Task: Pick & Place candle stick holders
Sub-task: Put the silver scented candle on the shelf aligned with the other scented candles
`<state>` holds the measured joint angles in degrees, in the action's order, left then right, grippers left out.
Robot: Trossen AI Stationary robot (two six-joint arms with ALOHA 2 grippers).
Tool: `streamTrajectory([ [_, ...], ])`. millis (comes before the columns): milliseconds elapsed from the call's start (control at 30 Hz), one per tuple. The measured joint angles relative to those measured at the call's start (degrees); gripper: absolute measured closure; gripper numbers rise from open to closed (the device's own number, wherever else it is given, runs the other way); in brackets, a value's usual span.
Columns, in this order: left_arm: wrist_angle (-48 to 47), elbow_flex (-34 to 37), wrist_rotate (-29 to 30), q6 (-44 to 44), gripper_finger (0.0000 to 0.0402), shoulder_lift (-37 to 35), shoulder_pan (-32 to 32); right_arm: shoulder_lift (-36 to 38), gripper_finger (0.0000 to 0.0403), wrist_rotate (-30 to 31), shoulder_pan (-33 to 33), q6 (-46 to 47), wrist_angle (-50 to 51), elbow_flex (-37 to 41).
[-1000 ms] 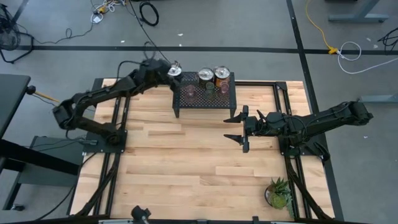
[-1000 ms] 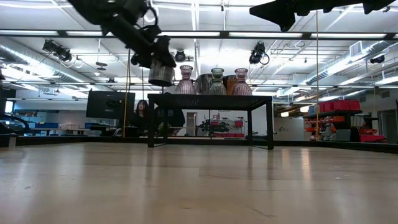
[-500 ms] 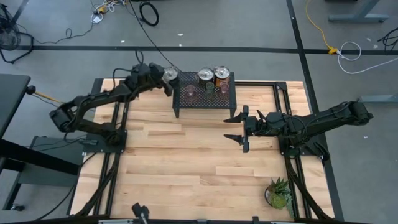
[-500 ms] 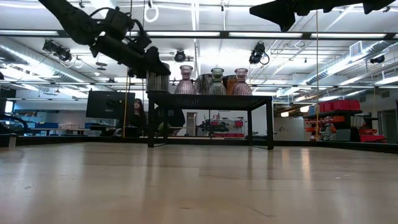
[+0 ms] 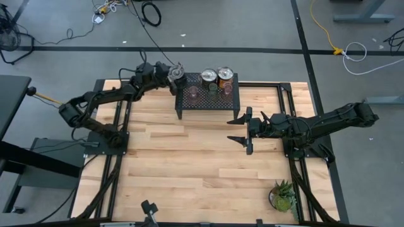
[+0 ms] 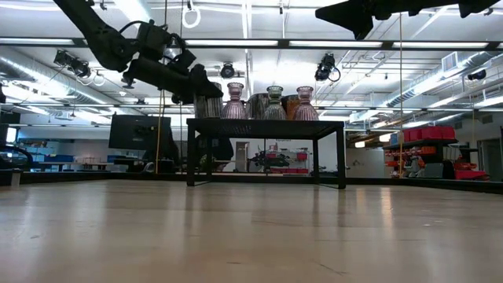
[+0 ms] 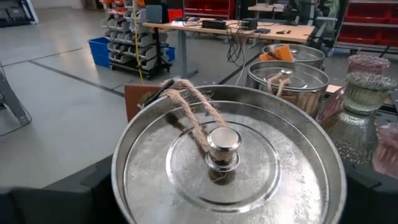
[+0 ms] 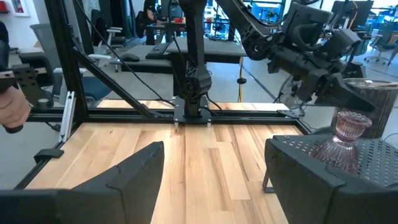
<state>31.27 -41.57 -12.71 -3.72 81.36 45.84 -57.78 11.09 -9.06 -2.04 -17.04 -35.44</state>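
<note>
A silver round-topped candle stick holder (image 7: pixel 227 162), with a knob and a twine loop on its lid, is in my left gripper (image 5: pixel 172 74) at the far left corner of the black mesh rack (image 5: pixel 208 104). In the low view this holder (image 6: pixel 208 104) stands upright with its base level with the rack top. Two more silver-topped holders (image 5: pixel 209 77), one of them orange-bodied (image 5: pixel 225 74), and small glass cups (image 6: pixel 235 101) stand on the rack. My right gripper (image 5: pixel 245 131) hangs open over the table's right half, touching nothing. My left gripper has the holder's round body (image 6: pixel 208 106) between its two fingers, below the lid's rim (image 7: pixel 124 186); the lid hides the pads. The fingers (image 7: pixel 68 199) come in nearly level from the table's left. The holder stands upright; whether its base rests on the rack I cannot tell.
A spiky green potted plant (image 5: pixel 283 197) stands near the table's front right corner. Bare wood (image 5: pixel 189 164) lies in front of the rack. In the right wrist view a person's hand (image 8: pixel 12 109) shows beyond the table's edge.
My left gripper has sunk with the holder and tipped from a downward slant to nearly level. The holder, tilted and above the rack top a second ago, now stands upright at the rack's far left corner with its base at rack-top height.
</note>
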Motion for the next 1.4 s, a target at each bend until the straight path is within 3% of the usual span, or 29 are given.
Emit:
streamTrajectory([
  [333,1.70,-0.03,-2.59,-0.02,0.0042,0.81,0.00,0.01,0.0124,0.00,0.00,0.00,-0.01,0.00],
  [800,5.40,-2.42,-0.21,0.80,0.0042,5.61,-1.44,0.01,0.0124,0.00,0.00,0.02,-0.02,0.00],
  [1000,0.92,-5.37,0.03,0.42,0.0042,8.55,-1.60,0.01,0.0124,-0.02,0.02,0.00,-0.02,0.00],
  [1400,1.81,-5.78,-2.54,0.93,0.0042,10.05,-1.81,0.00,0.0124,0.00,0.02,0.00,-0.02,0.00],
])
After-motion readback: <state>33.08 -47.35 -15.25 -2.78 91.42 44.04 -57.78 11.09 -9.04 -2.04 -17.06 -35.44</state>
